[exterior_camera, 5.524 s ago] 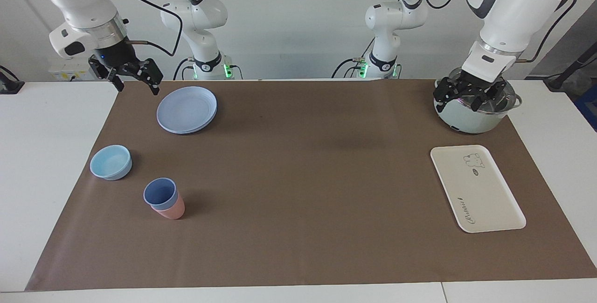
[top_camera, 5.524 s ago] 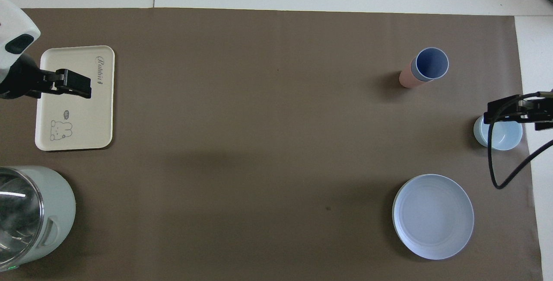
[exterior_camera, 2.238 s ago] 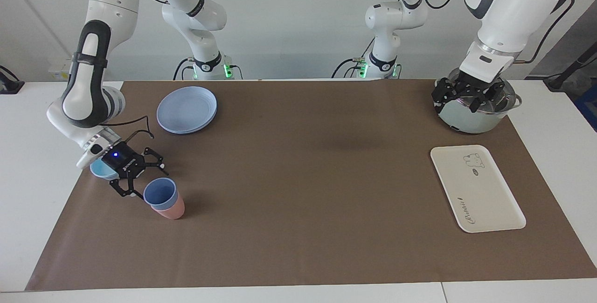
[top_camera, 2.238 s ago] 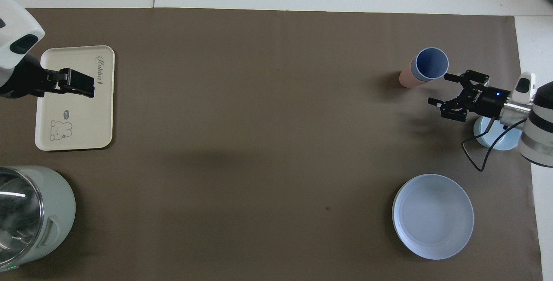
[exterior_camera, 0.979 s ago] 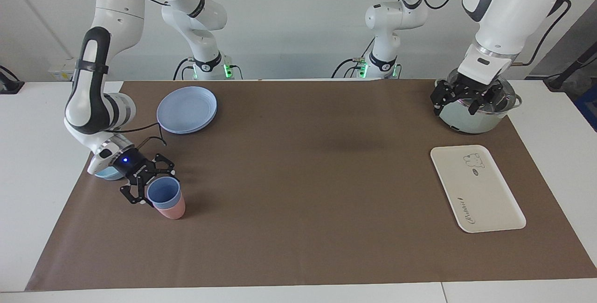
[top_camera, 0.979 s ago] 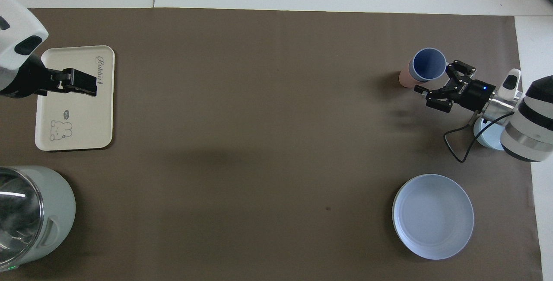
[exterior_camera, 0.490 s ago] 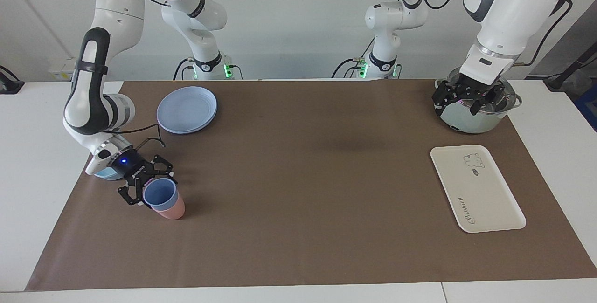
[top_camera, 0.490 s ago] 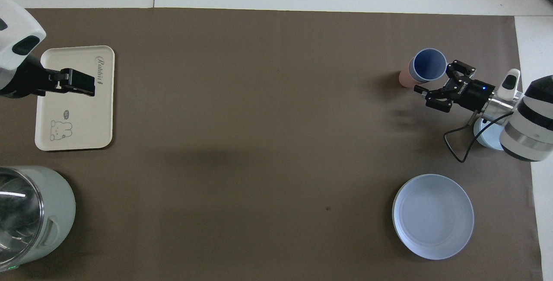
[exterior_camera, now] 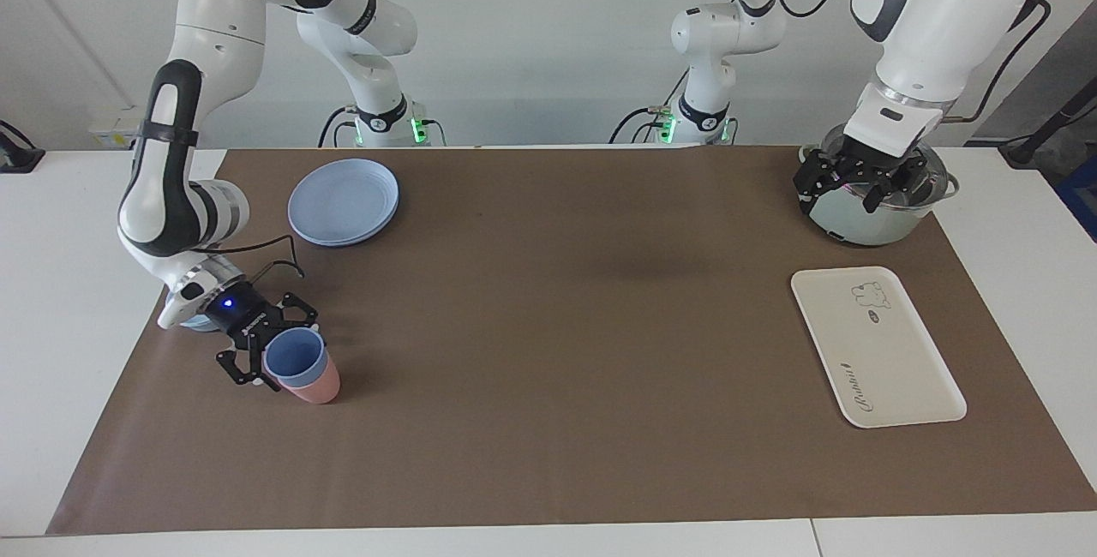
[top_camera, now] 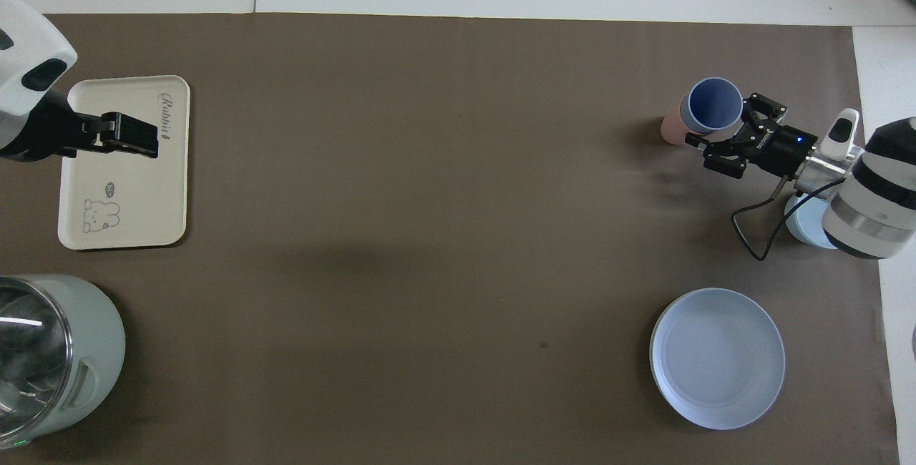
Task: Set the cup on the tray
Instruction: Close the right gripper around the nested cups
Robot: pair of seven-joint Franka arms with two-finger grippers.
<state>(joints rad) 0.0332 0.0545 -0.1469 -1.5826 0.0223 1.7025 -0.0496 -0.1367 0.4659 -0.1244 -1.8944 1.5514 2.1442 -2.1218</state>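
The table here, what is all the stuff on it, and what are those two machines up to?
blue cup: one, periwinkle, nested in the pink cup at the right arm's end.
pink cup: one, salmon, on the paper under the blue cup.
bowl: one, light blue, mostly hidden by the right arm.
plates: a stack, blue, nearer to the robots than the cups.
tray: one, cream-white with a cartoon animal, at the left arm's end.
pot: one, pale green, nearer to the robots than the tray.
paper: one brown sheet over the white table.
right hand: open, its fingers either side of the blue cup.
left hand: open, waiting near the tray.
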